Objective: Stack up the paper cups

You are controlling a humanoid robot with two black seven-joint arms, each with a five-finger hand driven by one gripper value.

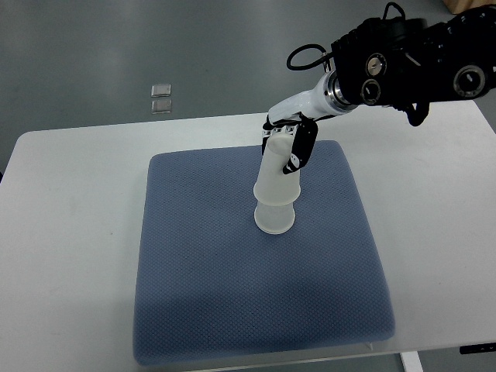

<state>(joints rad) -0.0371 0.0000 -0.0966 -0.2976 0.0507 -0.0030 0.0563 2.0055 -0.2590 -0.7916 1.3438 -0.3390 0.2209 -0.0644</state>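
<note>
Two white paper cups stand upside down on the blue mat (201,294), near its middle. The upper cup (277,177) sits over the lower cup (275,217), whose rim shows below it. My right hand (291,139) reaches in from the upper right and its fingers (301,149) are curled around the top of the upper cup. The left arm does not show.
The blue mat lies on a white table (70,232). Two small clear squares (161,97) lie on the grey floor beyond the table's far edge. The right arm's black body (411,66) hangs above the table's back right.
</note>
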